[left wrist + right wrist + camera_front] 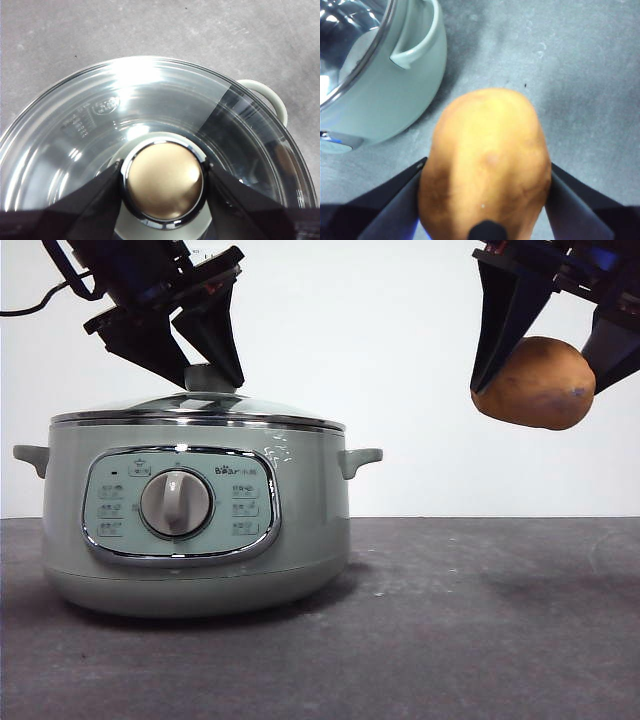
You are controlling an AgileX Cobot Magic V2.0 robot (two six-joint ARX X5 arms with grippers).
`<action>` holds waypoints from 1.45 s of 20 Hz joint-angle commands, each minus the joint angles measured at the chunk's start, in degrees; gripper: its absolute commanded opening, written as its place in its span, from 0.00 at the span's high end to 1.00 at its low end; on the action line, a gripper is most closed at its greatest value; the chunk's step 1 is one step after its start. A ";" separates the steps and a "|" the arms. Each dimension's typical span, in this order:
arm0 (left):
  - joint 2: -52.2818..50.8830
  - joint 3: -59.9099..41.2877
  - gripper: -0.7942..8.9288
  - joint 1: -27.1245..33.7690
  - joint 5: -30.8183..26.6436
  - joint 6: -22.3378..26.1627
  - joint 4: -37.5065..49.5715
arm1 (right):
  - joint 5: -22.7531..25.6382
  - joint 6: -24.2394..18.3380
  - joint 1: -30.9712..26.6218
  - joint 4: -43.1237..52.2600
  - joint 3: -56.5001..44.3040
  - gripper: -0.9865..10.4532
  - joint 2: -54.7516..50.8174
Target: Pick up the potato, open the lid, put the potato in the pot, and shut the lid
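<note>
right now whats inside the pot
Through the glass lid, seated on the pot, only a shiny bare inner wall shows. The knob, with the left pincer around it, hides the centre. The potato hangs outside in the right pincer.

One pot [195,525]; one lid [200,408] atop it; one potato [535,383]; two pincers: left pincer [200,360], right pincer [545,360].

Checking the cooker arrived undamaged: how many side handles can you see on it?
2. One handle juts from the pot at its side away from the potato; the other handle is on the side facing the potato held by the right gripper.
</note>
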 commanded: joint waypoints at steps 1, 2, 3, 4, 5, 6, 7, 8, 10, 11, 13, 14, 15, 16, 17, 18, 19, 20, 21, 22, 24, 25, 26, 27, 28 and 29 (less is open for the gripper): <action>-0.33 2.08 0.93 -0.09 -0.20 0.81 0.59 | -0.31 -0.24 0.04 1.79 0.15 0.92 -0.04; -0.77 3.15 0.93 -0.09 -1.09 0.81 0.24 | -0.33 -0.26 0.09 2.03 0.57 0.92 -0.04; -1.46 4.31 0.93 -0.09 -2.03 0.81 -0.15 | -0.79 -0.26 0.09 2.03 1.40 0.92 -0.04; -2.40 5.60 0.93 -0.09 -2.43 0.83 -0.79 | -2.58 -0.28 0.09 2.38 2.36 0.92 -0.04; -3.67 6.84 0.93 -0.09 -2.45 0.83 -1.49 | -5.40 -0.35 0.15 3.10 3.65 0.92 -0.04; -4.90 7.69 0.93 -0.09 -2.49 0.81 -1.97 | -7.65 -0.72 0.15 3.82 4.81 0.92 -0.02; -6.60 8.66 0.93 -0.09 -2.78 0.81 -2.89 | -9.42 -1.33 0.17 4.59 6.49 0.92 0.04; -8.13 9.25 0.93 -0.09 -3.74 0.81 -3.65 | -9.55 -1.57 0.46 5.01 8.04 0.92 0.33; -12.11 10.14 0.93 -0.09 -6.01 0.87 -5.49 | -9.53 -2.40 2.34 5.09 12.33 0.92 2.25; -14.58 10.23 0.93 -0.09 -7.13 1.18 -6.47 | -9.53 -2.82 3.52 5.05 14.91 0.92 3.93; -19.28 10.23 0.93 -0.09 -9.22 1.25 -8.87 | -9.53 -4.55 5.51 5.01 19.65 0.92 7.91; -21.40 10.23 0.93 -0.09 -10.56 1.25 -10.19 | -9.53 -5.07 6.64 4.90 21.92 0.92 10.21; -23.93 10.23 0.93 -0.09 -12.52 1.27 -11.85 | -9.53 -5.70 8.04 4.46 24.94 0.92 13.44; -26.01 10.23 0.93 -0.09 -14.19 1.29 -13.29 | -9.44 -6.75 8.96 3.58 27.61 0.92 16.13; -28.24 10.23 0.93 -0.09 -15.89 1.27 -14.86 | -9.31 -7.72 9.79 2.56 30.75 0.92 19.43; -30.36 10.23 0.93 -0.09 -17.51 1.27 -16.33 | -9.31 -9.03 10.54 1.53 33.99 0.92 22.82; -32.39 10.23 0.93 -0.09 -19.12 1.27 -17.77 | -9.29 -10.08 11.23 0.59 37.16 0.92 26.27; -34.12 10.23 0.93 -0.09 -20.76 1.27 -19.10 | -9.29 -10.91 11.85 -0.07 40.15 0.92 29.64; -36.13 10.23 0.93 -0.09 -22.38 1.22 -20.59 | -9.25 -11.96 12.31 -0.61 43.25 0.92 33.29; -37.88 10.23 0.93 -0.09 -23.58 1.20 -21.77 | -9.18 -12.85 12.66 -1.27 46.03 0.92 36.52; -41.24 10.23 0.93 -0.09 -24.90 0.81 -23.89 | -9.14 -14.27 12.96 -2.54 50.77 0.92 42.47; -42.60 10.23 0.93 -0.09 -24.87 0.52 -24.76 | -9.14 -14.40 12.96 -2.82 52.63 0.92 45.20; -43.69 10.23 0.93 -0.09 -24.85 0.50 -25.62 | -9.18 -14.45 12.96 -2.78 54.03 0.92 47.87; -44.46 10.23 0.93 -0.09 -24.87 0.48 -26.40 | -9.11 -14.58 12.96 -2.69 54.88 0.92 50.10; -45.05 10.23 0.93 -0.09 -24.85 0.46 -27.08 | -9.09 -15.15 12.96 -2.56 55.41 0.92 52.11; -45.18 10.23 0.93 -0.09 -24.85 0.33 -27.47 | -8.92 -15.76 12.96 -2.25 55.43 0.92 53.62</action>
